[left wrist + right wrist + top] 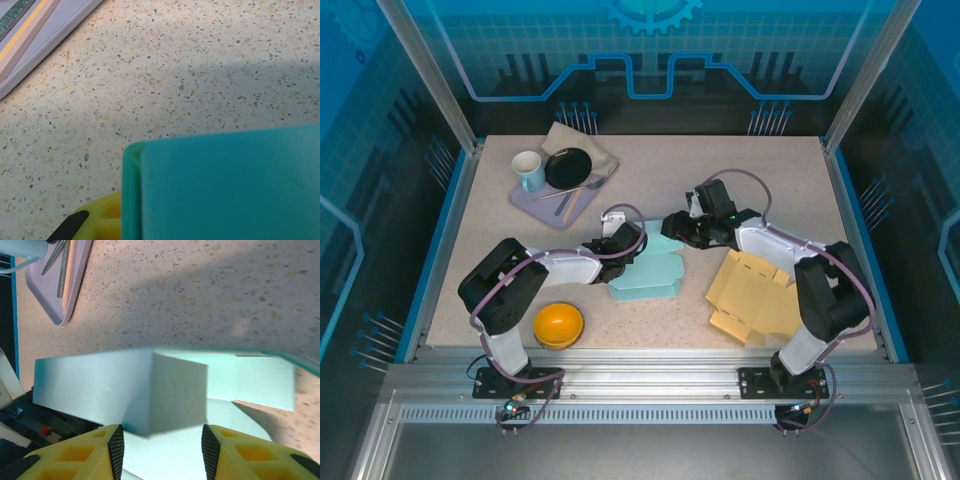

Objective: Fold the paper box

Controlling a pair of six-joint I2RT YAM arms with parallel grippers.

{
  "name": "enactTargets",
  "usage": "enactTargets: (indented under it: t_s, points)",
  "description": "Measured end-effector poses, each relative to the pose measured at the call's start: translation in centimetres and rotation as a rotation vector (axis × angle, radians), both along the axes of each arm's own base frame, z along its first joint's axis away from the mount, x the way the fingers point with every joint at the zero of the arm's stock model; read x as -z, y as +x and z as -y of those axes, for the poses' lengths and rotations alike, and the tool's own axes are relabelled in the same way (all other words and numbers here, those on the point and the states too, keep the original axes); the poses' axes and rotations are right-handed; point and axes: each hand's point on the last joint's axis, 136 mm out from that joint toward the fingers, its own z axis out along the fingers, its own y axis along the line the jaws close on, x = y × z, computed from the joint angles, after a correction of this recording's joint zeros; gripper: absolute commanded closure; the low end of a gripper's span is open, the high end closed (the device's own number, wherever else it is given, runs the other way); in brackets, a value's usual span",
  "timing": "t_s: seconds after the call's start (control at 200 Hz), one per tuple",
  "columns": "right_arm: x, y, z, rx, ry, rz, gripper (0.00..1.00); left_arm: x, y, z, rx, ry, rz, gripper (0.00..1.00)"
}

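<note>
On the desk (750, 190), the light, crease-prone teal paper box (645, 277) is clamped at one edge by the left end effector (625, 243), straddled by the parted right end effector (160, 440), and probably best held near folds.

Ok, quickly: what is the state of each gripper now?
Left gripper: closed on the teal paper box, at its edge.
Right gripper: open, jaws apart at the box's folded wall.
</note>
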Motion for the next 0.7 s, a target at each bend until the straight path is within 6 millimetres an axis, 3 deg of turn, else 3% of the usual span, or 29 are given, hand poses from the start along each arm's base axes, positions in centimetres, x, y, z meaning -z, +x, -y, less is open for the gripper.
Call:
enactTargets:
  t_s: [0.195,0.465,0.7]
  points:
    - [1.2,-0.4,2.7,0.034,-0.053,0.006,0.71,0.0,0.0,0.0,0.0,0.001,-0.001,0.86]
    - [2.5,1.4,3.2,0.043,-0.099,0.064,0.92,0.0,0.0,0.0,0.0,0.001,-0.002,0.87]
    - [4.7,3.0,5.3,0.117,-0.12,0.063,1.0,0.0,-0.1,0.0,0.0,0.003,-0.004,0.87]
